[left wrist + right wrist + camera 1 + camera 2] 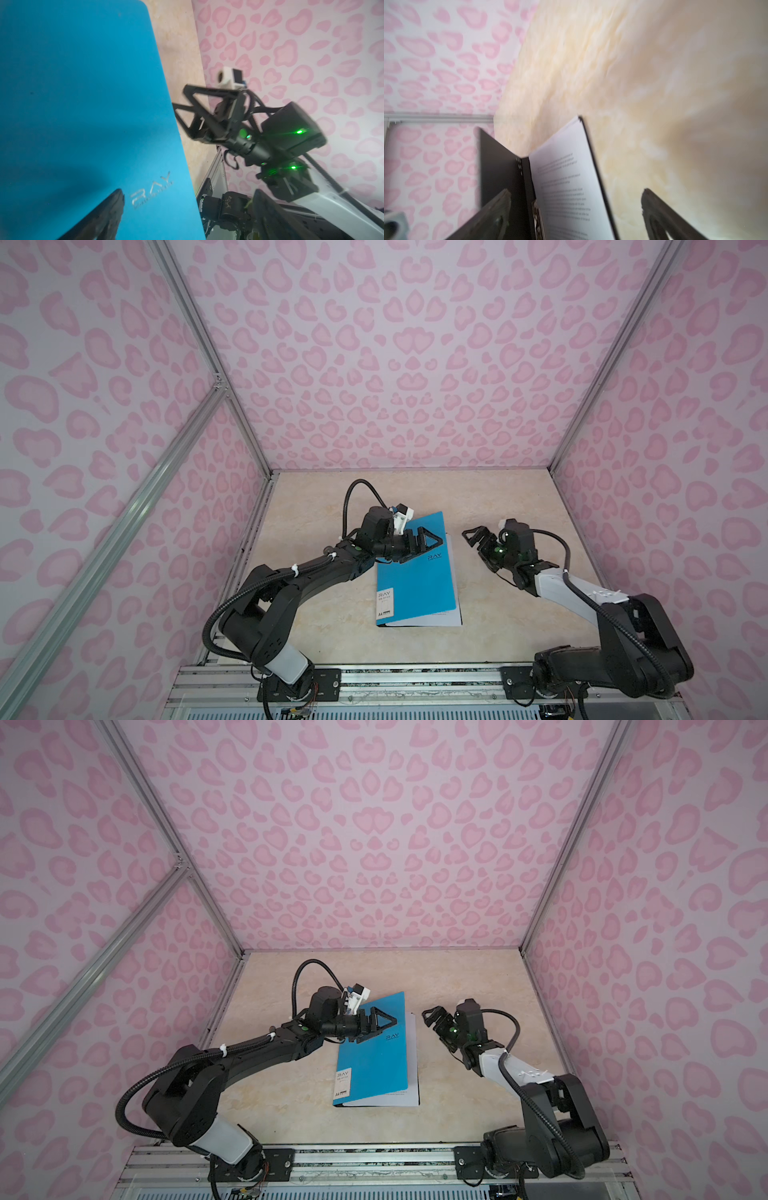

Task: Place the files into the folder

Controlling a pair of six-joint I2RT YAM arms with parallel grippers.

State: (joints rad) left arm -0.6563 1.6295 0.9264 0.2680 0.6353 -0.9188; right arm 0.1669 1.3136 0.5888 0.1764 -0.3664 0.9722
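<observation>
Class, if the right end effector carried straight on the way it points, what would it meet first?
Probably the files at the open side of the folder. The right end effector aims there across bare table, though depth is unclear.

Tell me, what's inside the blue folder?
White paper sheets with black print lie inside the thin blue folder, beside a metal clip. The blue cover hides how many sheets there are.

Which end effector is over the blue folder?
The left end effector: in both top views it hangs over the blue folder. The right end effector sits beside it, over the table.
</observation>
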